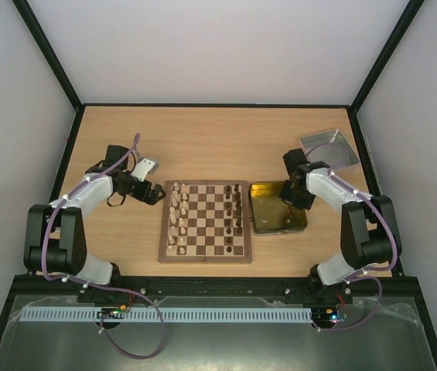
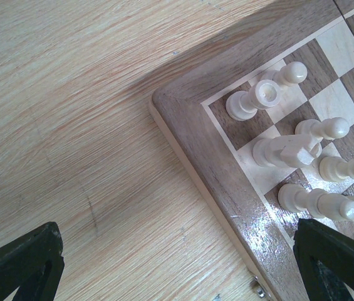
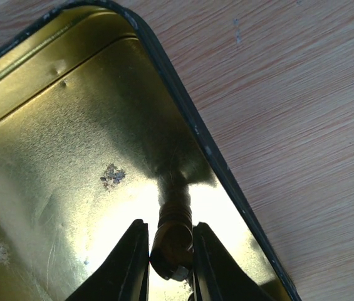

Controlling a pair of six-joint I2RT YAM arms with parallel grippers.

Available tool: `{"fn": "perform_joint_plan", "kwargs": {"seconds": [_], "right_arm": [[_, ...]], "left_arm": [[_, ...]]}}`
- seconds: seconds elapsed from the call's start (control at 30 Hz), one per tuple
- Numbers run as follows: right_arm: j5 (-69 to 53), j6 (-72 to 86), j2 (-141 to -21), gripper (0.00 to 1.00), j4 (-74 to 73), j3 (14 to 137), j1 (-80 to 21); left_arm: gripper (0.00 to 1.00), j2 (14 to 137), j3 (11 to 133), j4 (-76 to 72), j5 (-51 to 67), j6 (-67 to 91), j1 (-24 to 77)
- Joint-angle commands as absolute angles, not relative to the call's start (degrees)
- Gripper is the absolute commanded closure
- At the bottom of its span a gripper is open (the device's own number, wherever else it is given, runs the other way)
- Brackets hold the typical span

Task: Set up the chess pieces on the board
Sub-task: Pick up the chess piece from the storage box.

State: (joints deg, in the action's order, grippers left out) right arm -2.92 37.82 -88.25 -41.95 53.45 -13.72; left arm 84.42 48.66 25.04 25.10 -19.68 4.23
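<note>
Grip by the right pincer (image 3: pixel 171 241) on a small dark brown turned wooden chess piece (image 3: pixel 175 216).
Its jaws stand narrow, pinching the piece over the floor of the shiny gold rectangular tin (image 3: pixel 57 144), near its dark-edged wall. The left pincer (image 2: pixel 177 263) gapes wide, holding nothing, over the pale wooden worktop (image 2: pixel 70 125), just beside a corner of the square brown-and-cream checkered wooden chessboard (image 2: pixel 208 144), where pale cream pieces (image 2: pixel 270 94) stand; dark brown pieces (image 1: pixel 236 209) line the side nearest the tin.
</note>
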Motion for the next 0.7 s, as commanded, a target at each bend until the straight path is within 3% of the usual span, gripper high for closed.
{"fn": "perform_joint_plan", "kwargs": {"seconds": [0.0,0.67], "right_arm": [[-2.99,37.11,-89.31,0.83,-41.11,52.98,-13.52],[-2.58,36.68,-86.13,0.93,-43.31,53.89,-13.46]], "left_arm": [[0.00,83.59,48.35,25.66,25.43,-19.95,4.48],[0.00,83.72,48.33,25.41,25.25,-20.00,4.48]]}}
